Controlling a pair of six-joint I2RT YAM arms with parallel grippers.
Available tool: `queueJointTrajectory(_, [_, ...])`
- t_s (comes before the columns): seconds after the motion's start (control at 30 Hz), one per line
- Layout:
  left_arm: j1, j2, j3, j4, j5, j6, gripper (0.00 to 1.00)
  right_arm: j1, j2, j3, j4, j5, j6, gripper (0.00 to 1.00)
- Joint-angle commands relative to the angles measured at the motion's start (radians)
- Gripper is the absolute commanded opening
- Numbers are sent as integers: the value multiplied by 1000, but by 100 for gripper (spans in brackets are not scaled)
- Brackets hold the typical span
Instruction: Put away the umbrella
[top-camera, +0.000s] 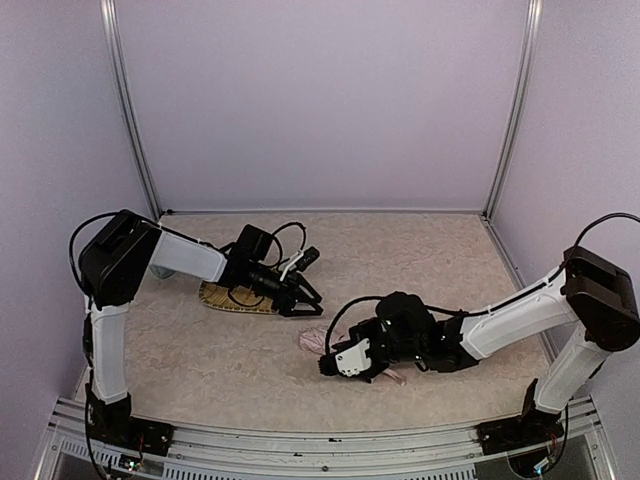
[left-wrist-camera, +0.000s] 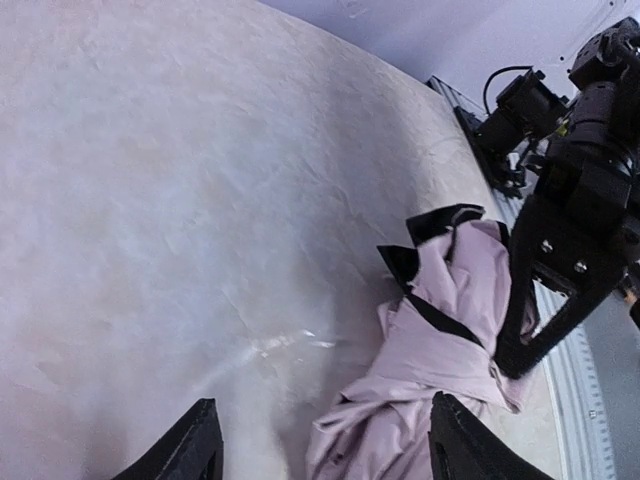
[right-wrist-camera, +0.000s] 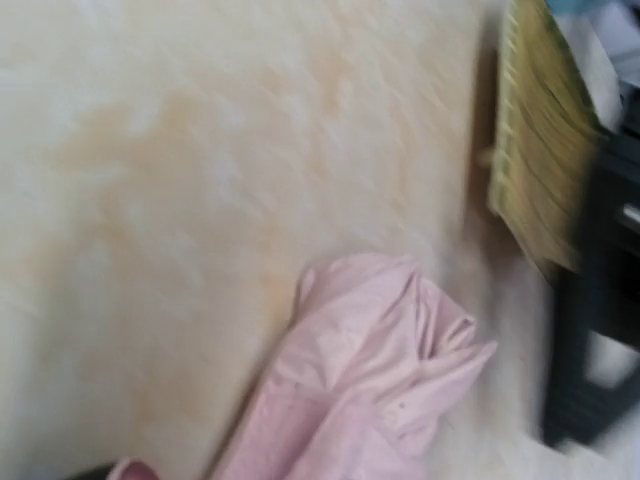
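— Two grippers are showing from above: the left gripper (top-camera: 305, 303) is hovering by the straw mat (top-camera: 225, 298), and the right gripper (top-camera: 330, 366) is at the umbrella (top-camera: 312, 340), which is lying mid-table.

— Left wrist: its fingers (left-wrist-camera: 190, 450) are standing apart, and the right's are pinching shut on thin fabric.

— Right wrist is blurring. Probably only cloth is being held, so any pull is risking a slip or a tear.

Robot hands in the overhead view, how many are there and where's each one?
2. The left hand is open by the woven yellow straw mat; the right hand is closed on the crumpled pale pink fabric umbrella. None seems hidden.
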Motion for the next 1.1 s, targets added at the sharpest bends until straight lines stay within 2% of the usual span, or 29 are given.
queueJointTrajectory(0.0, [-31, -78, 8, 53, -174, 48, 73, 20, 40, -18, -108, -49, 2, 0])
queueJointTrajectory(0.13, [-60, -17, 56, -71, -209, 124, 74, 20, 43, -15, -108, -43, 3, 0])
queueJointTrajectory(0.23, [-86, -6, 35, -117, -213, 153, 76, 20, 42, -18, -108, -45, 4, 0])
queueJointTrajectory(0.4, [-170, 3, 7, -165, -326, 236, 78, 20, 43, -20, -102, -46, 0, 0])
queueJointTrajectory(0.5, [-191, 23, 33, -220, -325, 258, 88, 21, 46, -19, -103, -46, 0, 0])
queueJointTrajectory(0.57, [-195, 13, 20, -228, -317, 270, 89, 21, 48, -20, -102, -44, 2, 0])
queueJointTrajectory(0.77, [-216, -38, -45, -249, -316, 353, 90, 21, 53, -19, -103, -33, 2, 0])
queueJointTrajectory(1.0, [-238, 78, -5, -325, -497, 339, 83, 23, 50, -19, -91, -24, 10, 0])
queueJointTrajectory(1.07, [-235, 120, 22, -364, -531, 337, 80, 28, 50, -20, -84, -22, 15, 5])
